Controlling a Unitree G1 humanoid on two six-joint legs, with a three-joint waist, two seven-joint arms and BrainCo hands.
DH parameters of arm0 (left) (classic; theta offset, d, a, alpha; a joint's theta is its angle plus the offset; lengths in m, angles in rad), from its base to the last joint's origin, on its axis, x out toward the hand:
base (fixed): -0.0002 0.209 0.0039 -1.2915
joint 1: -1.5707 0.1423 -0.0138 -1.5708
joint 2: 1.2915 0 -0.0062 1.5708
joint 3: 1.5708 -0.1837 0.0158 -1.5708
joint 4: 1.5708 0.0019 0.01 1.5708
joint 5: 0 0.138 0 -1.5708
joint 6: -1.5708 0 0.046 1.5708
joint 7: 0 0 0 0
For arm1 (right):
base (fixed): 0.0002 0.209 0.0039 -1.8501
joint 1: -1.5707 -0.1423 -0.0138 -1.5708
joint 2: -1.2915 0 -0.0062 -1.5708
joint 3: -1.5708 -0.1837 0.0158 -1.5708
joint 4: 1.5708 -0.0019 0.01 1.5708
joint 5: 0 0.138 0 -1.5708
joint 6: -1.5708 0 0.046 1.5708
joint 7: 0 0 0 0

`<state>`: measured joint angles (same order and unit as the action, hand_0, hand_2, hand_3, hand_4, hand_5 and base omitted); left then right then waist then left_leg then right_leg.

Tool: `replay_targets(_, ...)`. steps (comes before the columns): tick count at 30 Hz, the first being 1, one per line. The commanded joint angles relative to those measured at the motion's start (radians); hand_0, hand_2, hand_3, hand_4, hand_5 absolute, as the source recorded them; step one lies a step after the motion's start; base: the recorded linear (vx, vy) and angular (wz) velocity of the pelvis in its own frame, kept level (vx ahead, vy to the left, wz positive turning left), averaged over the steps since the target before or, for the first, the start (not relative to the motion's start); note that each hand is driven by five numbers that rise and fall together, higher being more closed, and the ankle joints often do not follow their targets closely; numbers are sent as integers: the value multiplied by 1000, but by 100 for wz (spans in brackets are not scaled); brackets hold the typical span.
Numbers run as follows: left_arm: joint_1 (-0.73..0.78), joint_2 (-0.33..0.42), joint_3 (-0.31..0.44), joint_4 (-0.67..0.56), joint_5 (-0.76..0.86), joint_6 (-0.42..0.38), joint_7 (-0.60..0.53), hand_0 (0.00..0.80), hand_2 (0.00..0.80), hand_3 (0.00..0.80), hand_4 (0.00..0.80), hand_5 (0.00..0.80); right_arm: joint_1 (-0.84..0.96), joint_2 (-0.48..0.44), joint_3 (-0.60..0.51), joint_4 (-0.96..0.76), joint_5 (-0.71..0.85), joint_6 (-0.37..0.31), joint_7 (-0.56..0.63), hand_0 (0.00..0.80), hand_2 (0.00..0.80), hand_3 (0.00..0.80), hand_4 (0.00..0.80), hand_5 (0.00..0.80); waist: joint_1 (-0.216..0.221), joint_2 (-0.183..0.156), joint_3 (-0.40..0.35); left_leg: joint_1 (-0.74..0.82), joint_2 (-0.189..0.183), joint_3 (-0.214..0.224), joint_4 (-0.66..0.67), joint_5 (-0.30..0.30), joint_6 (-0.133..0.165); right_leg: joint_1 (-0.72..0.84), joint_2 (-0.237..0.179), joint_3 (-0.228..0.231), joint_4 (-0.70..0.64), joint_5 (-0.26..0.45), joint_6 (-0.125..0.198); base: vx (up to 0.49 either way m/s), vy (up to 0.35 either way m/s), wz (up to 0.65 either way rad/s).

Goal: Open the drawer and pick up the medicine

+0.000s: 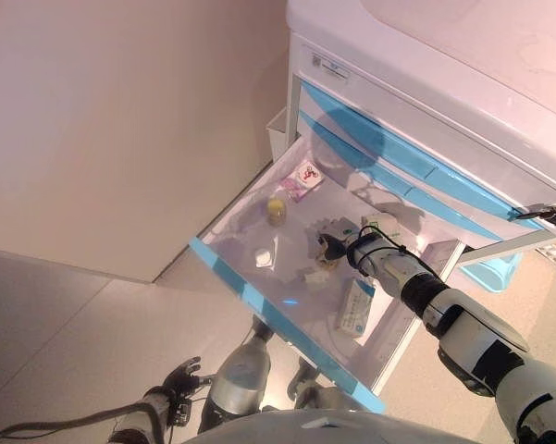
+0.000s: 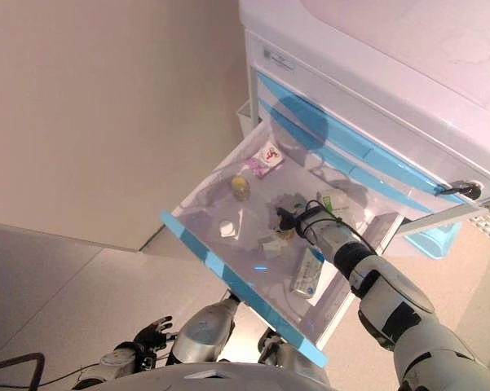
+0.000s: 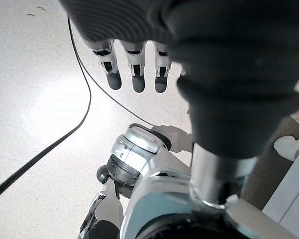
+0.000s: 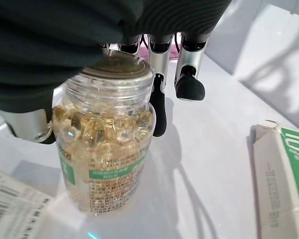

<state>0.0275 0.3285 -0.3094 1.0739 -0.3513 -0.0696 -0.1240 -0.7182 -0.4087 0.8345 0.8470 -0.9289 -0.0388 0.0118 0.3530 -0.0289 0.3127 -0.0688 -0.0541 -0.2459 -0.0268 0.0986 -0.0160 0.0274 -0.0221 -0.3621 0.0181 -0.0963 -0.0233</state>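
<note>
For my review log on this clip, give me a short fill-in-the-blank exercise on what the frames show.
1. The drawer with the blue front stands ____.
2. The right robot hand is closed around a clear ____ of yellow capsules.
3. The left robot hand hangs over the ____, holding nothing.
4. The green-and-white box lies ____ the drawer.

Missing words: open; bottle; floor; inside
</note>
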Motion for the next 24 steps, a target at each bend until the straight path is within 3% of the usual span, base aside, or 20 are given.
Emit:
replay_targets(1,-8,21,-9,23,5,-9,-2,0,0,0,0,0,-50,3,26,-27,-23,18,-71,800,800,800,800,800,14,-32,-1,-16,-79,-17,-7,-49,52,-53,-54,54,-14,124,85,0,0,0)
replay_targets(15,-6,23,-9,18,8,-9,-1,0,0,0,0,0,-48,-7,16,-35,-9,25,-125,800,800,800,800,800,12,-37,-4,-15,-78,-14,-9,-52,54,-53,-52,56,-17,127,88,0,0,0)
replay_targets(24,-2,24,-9,14,1,-12,4,0,0,0,0,0,-53,-24,2,-74,-34,83,-215,800,800,800,800,800,7,-40,-4,-15,-76,-9,-8,-54,54,-54,-49,59,-19,130,90,0,0,0)
